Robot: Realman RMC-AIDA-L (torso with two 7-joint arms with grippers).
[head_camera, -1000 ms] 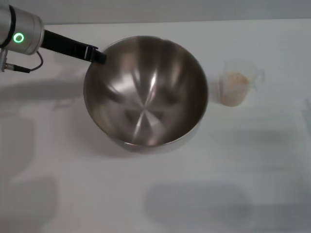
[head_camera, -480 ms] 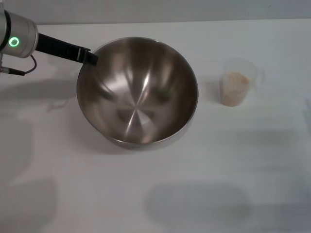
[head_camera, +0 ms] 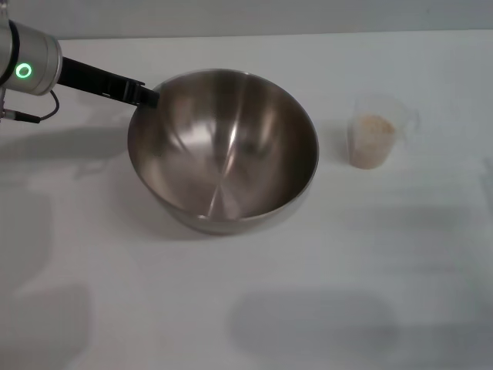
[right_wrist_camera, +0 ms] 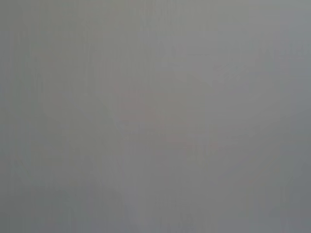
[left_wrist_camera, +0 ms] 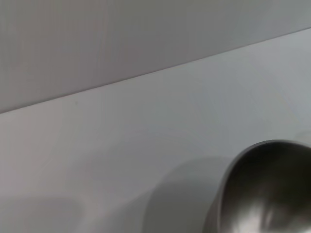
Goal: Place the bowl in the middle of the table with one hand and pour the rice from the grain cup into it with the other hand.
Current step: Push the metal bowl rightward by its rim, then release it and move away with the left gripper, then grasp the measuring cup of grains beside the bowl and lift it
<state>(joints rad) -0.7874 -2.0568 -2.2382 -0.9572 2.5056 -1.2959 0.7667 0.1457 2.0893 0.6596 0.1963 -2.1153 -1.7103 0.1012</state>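
Note:
The large steel bowl (head_camera: pixel 223 154) sits on the white table (head_camera: pixel 347 270), a little left of its middle. My left gripper (head_camera: pixel 146 95) reaches in from the left and is shut on the bowl's far-left rim. The bowl's edge also shows in the left wrist view (left_wrist_camera: pixel 272 194). The clear grain cup (head_camera: pixel 375 132) stands upright to the right of the bowl, apart from it, with pale rice (head_camera: pixel 374 126) heaped inside. My right gripper is out of view; the right wrist view shows only plain grey.
A grey wall runs along the table's far edge (head_camera: pixel 308 32). Soft shadows lie on the table in front of the bowl and at the left.
The bowl, held at its rim by the left gripper, shifted left, then slightly right and lower, and went from tilted to more level. The cup has not moved.

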